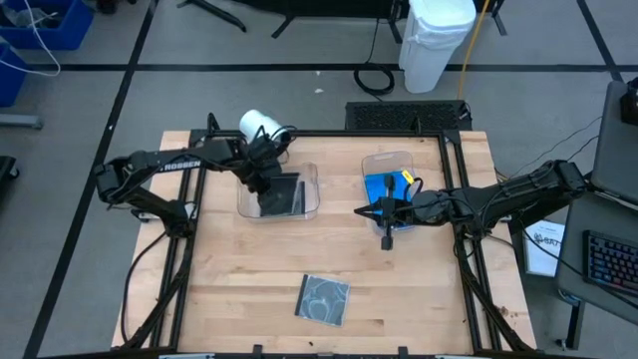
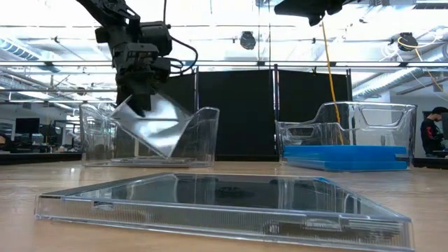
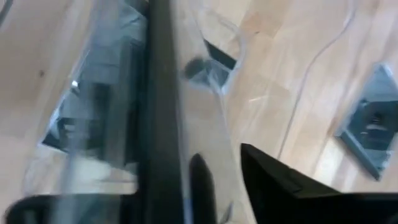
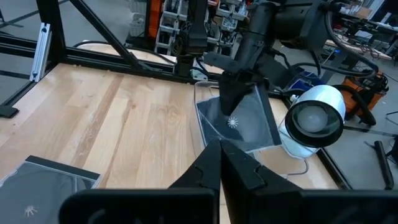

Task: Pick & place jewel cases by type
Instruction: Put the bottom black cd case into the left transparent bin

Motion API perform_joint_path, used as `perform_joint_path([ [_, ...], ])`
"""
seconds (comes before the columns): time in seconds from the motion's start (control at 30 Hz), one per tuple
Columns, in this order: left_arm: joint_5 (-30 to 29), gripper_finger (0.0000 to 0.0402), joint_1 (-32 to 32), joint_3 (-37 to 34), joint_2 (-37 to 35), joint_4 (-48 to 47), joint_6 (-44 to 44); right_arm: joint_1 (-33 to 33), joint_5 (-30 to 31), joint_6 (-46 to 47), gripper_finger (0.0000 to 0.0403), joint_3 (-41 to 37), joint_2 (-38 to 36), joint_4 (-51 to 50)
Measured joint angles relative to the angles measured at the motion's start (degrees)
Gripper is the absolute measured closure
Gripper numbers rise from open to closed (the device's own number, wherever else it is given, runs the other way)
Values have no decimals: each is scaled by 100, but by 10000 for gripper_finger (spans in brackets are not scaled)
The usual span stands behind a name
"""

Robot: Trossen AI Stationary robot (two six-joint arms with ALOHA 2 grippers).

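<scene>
Left gripper [image 1: 267,181] over clear tray [image 1: 311,189]

Left arm reaches inward, wrist bent down, left gripper [image 1: 267,179] pointing downward — fingers seemingly slightly parted, view blurred. Right arm stretched inward, level — right gripper [image 1: 387,211] fingers closed together.

blue jewel cases [image 2: 346,157], pale wooden table [image 1: 239,274]

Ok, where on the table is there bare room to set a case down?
Bare wood lies left of the clear case and between the two trays. The left tray is crowded by the left gripper; the right gripper hangs above the right tray.
</scene>
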Motion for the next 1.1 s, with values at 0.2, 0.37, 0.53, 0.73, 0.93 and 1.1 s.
perform_joint_path([
  [0.2, -232, 196, -166, 0, 0, 4, -51, 0, 1, 0, 403, 0, 0, 0],
  [0.37, -222, 143, -183, 0, 0, 4, -363, 0, 2, -2, 403, 0, 0, 0],
  [0.53, -221, 113, -183, 0, 0, 6, -363, 0, 2, -2, 403, 0, 0, 2],
  [0.73, -443, 99, -201, 35, 0, -11, 180, -2, 2, -8, 403, 0, 2, 14],
  [0.93, -1476, 105, -418, 367, -2, -148, 542, -2, 2, -13, 403, 0, 2, 15],
  [1.1, -1387, 100, -646, 808, -2, -246, 249, -2, 2, -17, 403, 0, 2, 15],
])
